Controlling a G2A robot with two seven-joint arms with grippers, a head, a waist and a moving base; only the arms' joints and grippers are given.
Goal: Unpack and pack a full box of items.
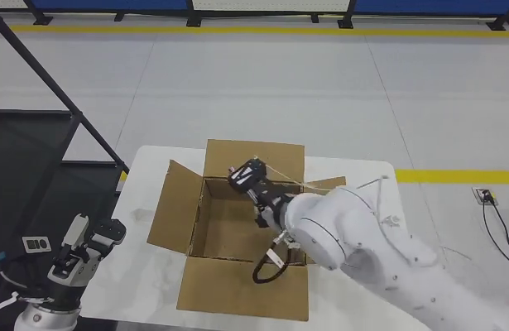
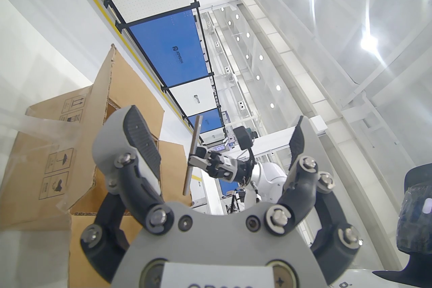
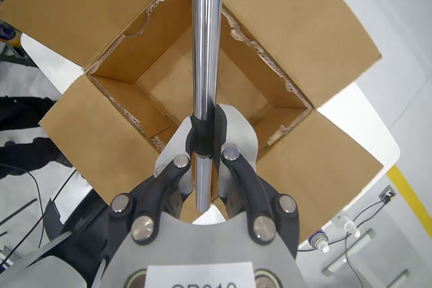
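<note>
Here, right fingers [image 3: 220,125] clamped on steel rod [image 3: 206,32], upright above box [image 3: 303,32], left fingers [image 2: 140,134] spread empty.

- What is the box like?
- A brown cardboard box [image 1: 242,285] stands on the white surface [image 1: 142,248], its four flaps spread open.
- And the rod?
- A shiny steel rod [image 3: 206,32] points down over the opening, clamped in the jaws of the right gripper [image 3: 206,134].

Plain brown cardboard box [image 1: 237,285], shiny silver rod [image 3: 206,32], white table [image 1: 155,170], pale grey floor [image 1: 279,83] with yellow stripes [image 1: 453,175] far and right.
</note>
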